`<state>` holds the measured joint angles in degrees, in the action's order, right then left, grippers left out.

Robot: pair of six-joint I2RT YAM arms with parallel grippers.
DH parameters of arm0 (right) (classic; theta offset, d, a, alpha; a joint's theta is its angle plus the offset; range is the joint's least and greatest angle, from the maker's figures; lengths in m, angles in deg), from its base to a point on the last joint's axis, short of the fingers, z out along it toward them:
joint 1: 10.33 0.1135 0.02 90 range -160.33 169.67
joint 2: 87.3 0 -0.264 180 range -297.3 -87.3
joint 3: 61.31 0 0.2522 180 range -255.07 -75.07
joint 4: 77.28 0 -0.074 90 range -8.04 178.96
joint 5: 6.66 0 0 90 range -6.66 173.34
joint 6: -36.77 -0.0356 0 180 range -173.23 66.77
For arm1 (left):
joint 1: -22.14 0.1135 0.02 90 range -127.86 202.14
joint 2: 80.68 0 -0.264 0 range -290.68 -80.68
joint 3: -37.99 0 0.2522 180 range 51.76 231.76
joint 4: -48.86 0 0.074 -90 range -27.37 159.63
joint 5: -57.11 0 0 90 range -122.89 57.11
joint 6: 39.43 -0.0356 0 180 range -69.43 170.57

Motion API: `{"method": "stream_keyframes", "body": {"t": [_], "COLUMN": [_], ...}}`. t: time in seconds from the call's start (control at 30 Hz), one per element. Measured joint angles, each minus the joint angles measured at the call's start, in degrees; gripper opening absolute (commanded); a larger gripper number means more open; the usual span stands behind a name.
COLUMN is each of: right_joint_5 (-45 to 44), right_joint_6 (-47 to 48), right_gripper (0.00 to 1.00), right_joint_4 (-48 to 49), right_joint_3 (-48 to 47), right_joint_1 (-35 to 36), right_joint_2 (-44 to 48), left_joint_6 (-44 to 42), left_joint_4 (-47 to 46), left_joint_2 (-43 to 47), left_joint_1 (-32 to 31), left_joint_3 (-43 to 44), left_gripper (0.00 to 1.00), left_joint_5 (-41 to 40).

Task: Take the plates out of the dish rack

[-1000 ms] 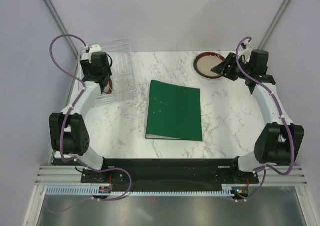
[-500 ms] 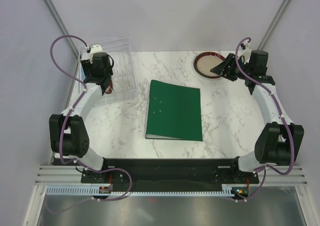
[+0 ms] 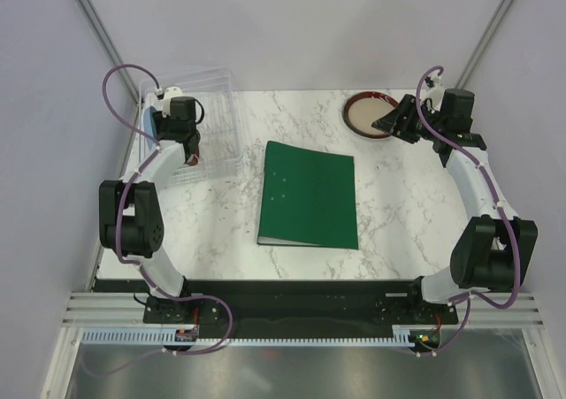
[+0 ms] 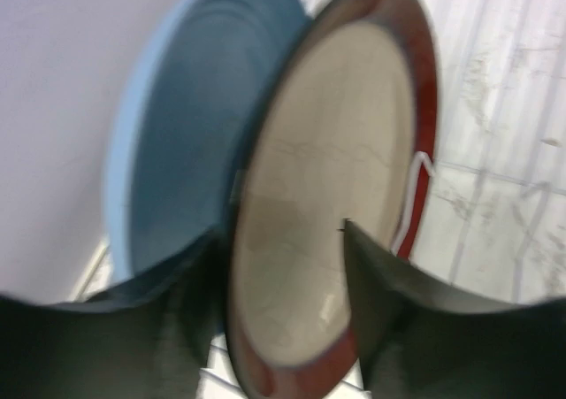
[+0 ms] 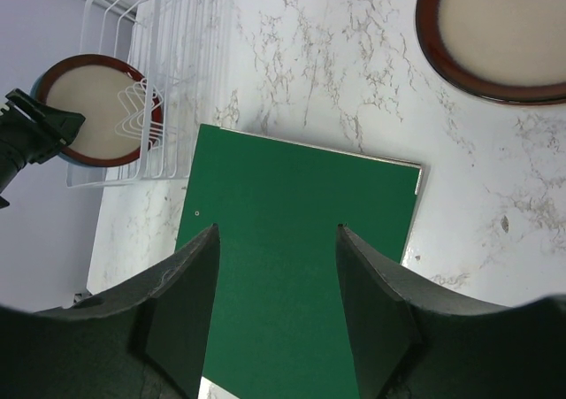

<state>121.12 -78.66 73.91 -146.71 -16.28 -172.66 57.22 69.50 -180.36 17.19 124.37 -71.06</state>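
Note:
The clear dish rack [image 3: 215, 125] stands at the table's far left, also in the right wrist view [image 5: 181, 54]. A brown-rimmed plate with a cream centre [image 4: 327, 187] stands on edge at its left end, with a light blue plate [image 4: 190, 134] just behind it. My left gripper [image 4: 281, 235] is closing on the brown-rimmed plate's lower rim, one finger on each side; from above it is at the rack's left end [image 3: 187, 147]. A second brown-rimmed plate [image 3: 364, 114] lies flat at the far right. My right gripper [image 3: 387, 120] hovers beside it, open and empty. No red plate shows.
A green binder [image 3: 308, 194] lies flat in the middle of the marble table [image 3: 398, 213]; it fills the space under my right fingers in the right wrist view [image 5: 301, 266]. The rack's thin dividers [image 5: 141, 120] stand close against the upright brown-rimmed plate.
The left arm's elbow has swung right and its wrist has shifted slightly towards the rack; the left wrist view is motion-blurred. The right arm and the flat plate have barely moved.

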Motion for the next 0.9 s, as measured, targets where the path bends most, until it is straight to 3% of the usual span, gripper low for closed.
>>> {"method": "stream_keyframes", "body": {"t": [0.03,0.07,0.13,0.2,0.9], "right_joint_5": [0.04,0.11,0.17,0.37,1.25], "right_joint_6": [0.04,0.07,0.22,0.22,0.22], "right_gripper": [0.62,0.62,0.62,0.62,0.62], "right_joint_4": [0.00,0.02,0.00,0.02,0.02], "right_joint_3": [0.00,0.00,0.00,0.00,1.07], "right_joint_1": [0.00,0.00,0.00,0.00,0.00], "right_joint_2": [-0.04,-0.07,-0.17,-0.35,-1.01], "left_joint_6": [-0.04,-0.09,0.13,-0.28,-8.74], "left_joint_4": [0.17,0.33,0.22,-0.48,1.25], "left_joint_2": [0.00,0.00,0.02,1.09,-0.31], "left_joint_1": [0.13,0.33,0.59,0.15,-3.34], "left_joint_3": [0.07,0.20,0.35,1.20,4.94], "left_gripper": [0.42,0.19,0.02,0.02,0.02], "left_joint_5": [-0.81,-1.33,-1.77,1.14,-2.56]}}
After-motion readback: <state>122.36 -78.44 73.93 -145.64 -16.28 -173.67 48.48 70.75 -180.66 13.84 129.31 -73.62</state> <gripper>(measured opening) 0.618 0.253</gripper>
